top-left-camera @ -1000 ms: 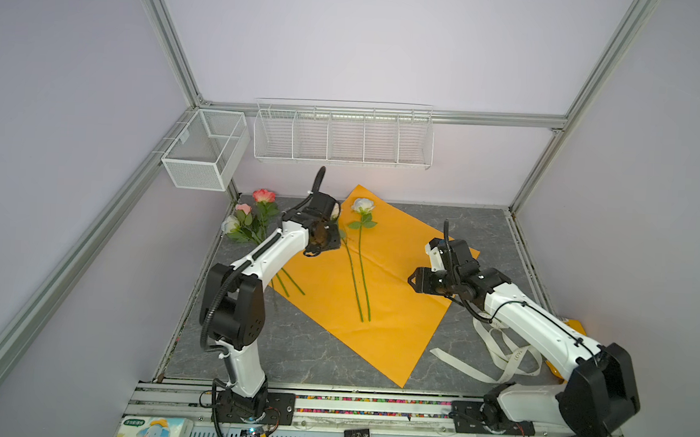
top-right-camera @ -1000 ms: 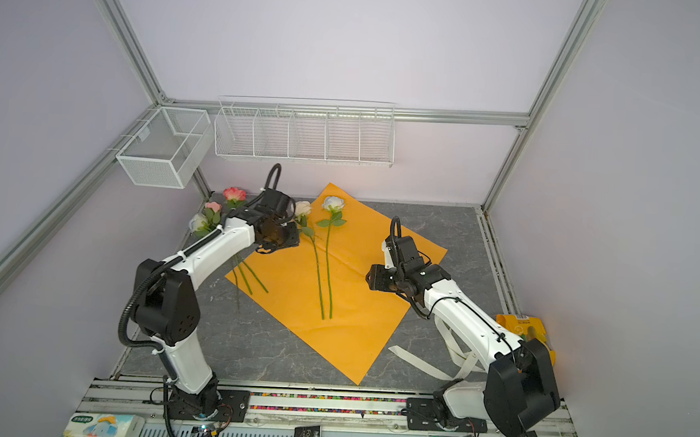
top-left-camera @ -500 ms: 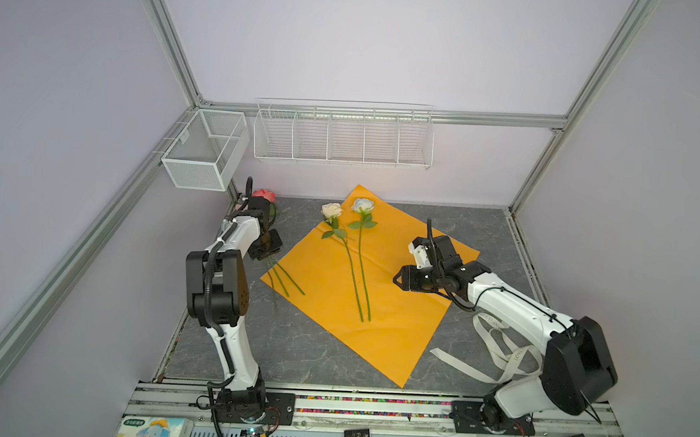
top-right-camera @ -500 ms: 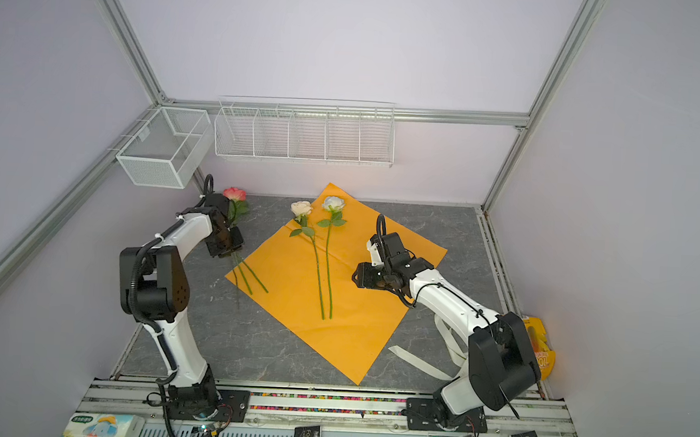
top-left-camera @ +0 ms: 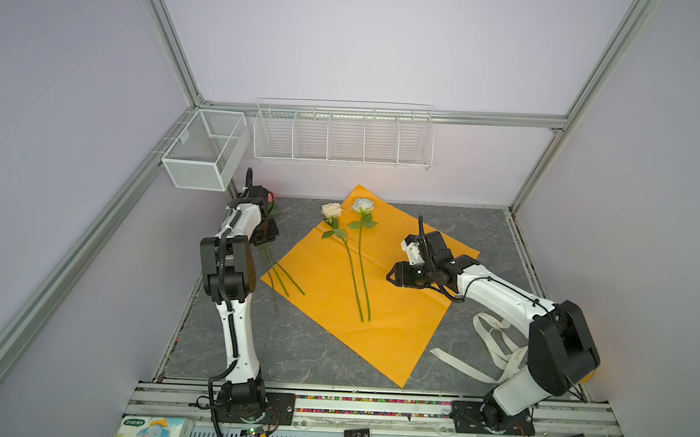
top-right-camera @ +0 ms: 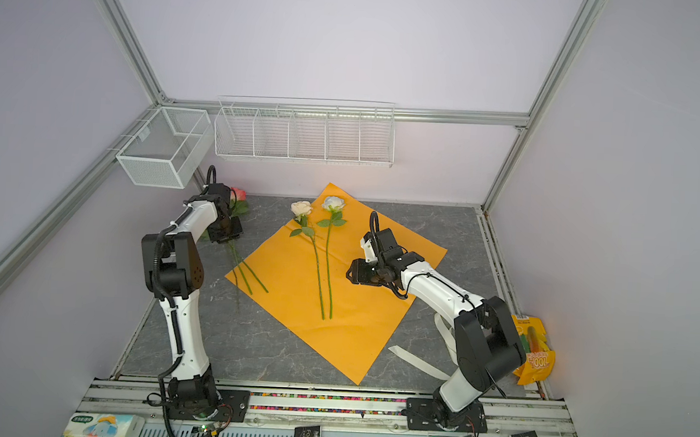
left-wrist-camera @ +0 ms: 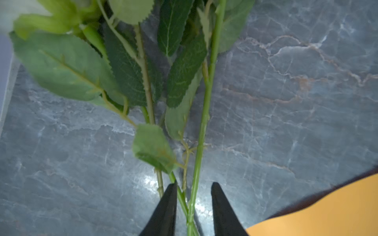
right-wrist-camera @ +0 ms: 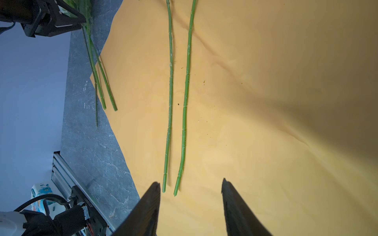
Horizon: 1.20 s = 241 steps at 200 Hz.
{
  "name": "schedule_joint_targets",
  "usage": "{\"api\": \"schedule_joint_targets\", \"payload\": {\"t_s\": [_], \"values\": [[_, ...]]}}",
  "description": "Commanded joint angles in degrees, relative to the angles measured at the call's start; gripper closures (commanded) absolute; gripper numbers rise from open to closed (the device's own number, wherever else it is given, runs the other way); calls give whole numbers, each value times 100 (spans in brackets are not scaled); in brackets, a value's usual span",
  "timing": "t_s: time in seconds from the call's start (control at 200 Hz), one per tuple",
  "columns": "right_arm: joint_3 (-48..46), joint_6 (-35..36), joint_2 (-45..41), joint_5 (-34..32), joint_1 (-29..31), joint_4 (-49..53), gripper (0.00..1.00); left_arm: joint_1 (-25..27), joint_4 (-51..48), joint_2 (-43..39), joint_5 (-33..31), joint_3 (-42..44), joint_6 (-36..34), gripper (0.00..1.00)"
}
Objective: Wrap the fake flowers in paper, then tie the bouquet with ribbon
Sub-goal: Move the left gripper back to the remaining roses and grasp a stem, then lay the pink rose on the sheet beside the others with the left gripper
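The bouquet of fake flowers lies in separate parts. A cream rose [top-left-camera: 332,210] and a white rose [top-left-camera: 362,205] lie side by side on the orange sheet [top-left-camera: 374,333], stems [right-wrist-camera: 185,102] toward the front. A leafy bunch with a pink rose [top-right-camera: 238,193] lies at the far left corner, its stem ends [top-left-camera: 284,280] reaching the sheet's edge. My left gripper [left-wrist-camera: 193,183] is down over that bunch's stems [left-wrist-camera: 204,122], jaws narrowly apart: one finger touches a stem, the other stands clear. My right gripper [right-wrist-camera: 190,180] hovers open over the sheet, right of the two stems.
A cream lettered ribbon [top-left-camera: 494,353] lies loose by the right arm's base. Two white wire baskets [top-left-camera: 206,152] [top-left-camera: 345,136] hang on the back walls. An orange snack bag [top-right-camera: 534,351] sits at the right edge. A tissue pack [top-left-camera: 152,430] rests at the front left.
My left gripper left the cream rose on the sheet, swung to the far left bunch and narrowed its jaws round the stems. My right gripper drifted left toward the two stems.
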State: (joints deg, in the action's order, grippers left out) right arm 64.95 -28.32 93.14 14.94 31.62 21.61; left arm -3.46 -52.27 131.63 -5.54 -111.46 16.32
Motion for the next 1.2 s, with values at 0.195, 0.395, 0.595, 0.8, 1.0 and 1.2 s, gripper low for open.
{"api": "schedule_joint_targets", "payload": {"t_s": [0.195, 0.395, 0.595, 0.8, 1.0, 1.2], "values": [[277, -5, 222, 108, 36, -8, 48, -53, -490, 687, 107, -856, -358, 80], [274, -25, 196, 86, 34, 27, 48, -50, -691, 846, 396, -1043, -471, 91], [221, -21, -2, 0, 33, 71, 48, 8, -477, 264, 1022, -698, -584, 100], [-9, -44, -392, -198, 31, 118, 48, 369, -632, -501, 1225, -458, -349, 100], [-356, -29, -1130, -930, -5, 434, 48, 1399, 200, -1709, 1299, 1160, 564, 100], [-662, -154, -1730, -1390, -210, 815, 48, 2721, 1646, -2155, 2016, 2226, 1573, 100]]}}
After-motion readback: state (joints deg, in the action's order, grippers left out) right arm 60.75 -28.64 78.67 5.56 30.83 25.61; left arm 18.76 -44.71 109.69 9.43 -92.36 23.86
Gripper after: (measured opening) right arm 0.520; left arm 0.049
